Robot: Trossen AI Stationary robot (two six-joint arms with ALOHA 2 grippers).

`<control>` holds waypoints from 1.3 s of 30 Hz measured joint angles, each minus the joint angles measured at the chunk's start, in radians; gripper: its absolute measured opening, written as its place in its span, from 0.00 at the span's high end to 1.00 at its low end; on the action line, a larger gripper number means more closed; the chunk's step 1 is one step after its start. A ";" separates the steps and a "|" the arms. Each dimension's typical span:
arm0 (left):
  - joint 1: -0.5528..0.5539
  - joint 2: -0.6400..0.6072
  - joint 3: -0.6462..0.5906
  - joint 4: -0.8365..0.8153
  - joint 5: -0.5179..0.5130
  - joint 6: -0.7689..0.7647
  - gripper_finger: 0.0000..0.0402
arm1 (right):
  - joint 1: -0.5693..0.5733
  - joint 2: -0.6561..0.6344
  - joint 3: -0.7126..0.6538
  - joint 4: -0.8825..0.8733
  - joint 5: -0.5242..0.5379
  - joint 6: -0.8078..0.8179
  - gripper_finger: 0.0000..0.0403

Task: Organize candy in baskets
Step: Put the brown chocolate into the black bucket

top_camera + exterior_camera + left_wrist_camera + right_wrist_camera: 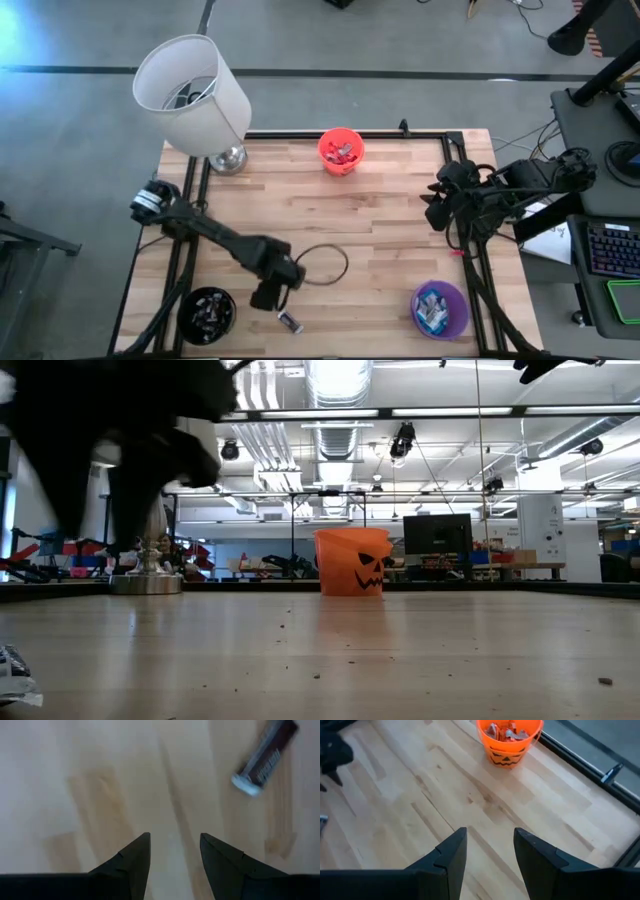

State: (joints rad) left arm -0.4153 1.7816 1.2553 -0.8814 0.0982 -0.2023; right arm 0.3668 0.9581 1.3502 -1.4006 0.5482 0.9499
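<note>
One dark brown wrapped candy (pixel 290 321) with silver ends lies flat on the wood near the table's front edge; the left wrist view shows the same candy (pixel 265 757). My left gripper (pixel 172 847) hangs open just above the table, pointing down, a little to the far side of that candy (pixel 15 675), with bare wood between its fingers. The orange basket (pixel 340 150) holds red candies at the far edge, the black basket (pixel 208 312) stands at the front left, the purple basket (pixel 440 308) at the front right. My right gripper (pixel 490 842) waits open, raised over the table's right side.
A large white lampshade (pixel 193 92) on a metal base (pixel 227 158) stands at the far left corner. A thin cable loop (pixel 325 265) sticks out from my left arm. A black frame rail (pixel 350 133) runs around the table.
</note>
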 joint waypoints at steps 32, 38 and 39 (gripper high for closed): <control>-0.142 0.002 -0.028 0.334 -0.055 0.028 0.62 | -0.001 0.103 0.000 0.034 -0.032 0.150 0.62; -0.175 0.064 -0.018 0.380 -0.053 0.036 0.62 | -0.001 0.110 0.000 0.070 -0.032 0.150 0.62; -0.176 0.079 -0.012 0.378 -0.051 0.036 0.62 | -0.001 0.110 0.000 0.076 -0.033 0.150 0.62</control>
State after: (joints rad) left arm -0.5913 1.8607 1.2429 -0.5033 0.0470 -0.1664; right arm 0.3656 1.0684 1.3499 -1.3244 0.5156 1.0996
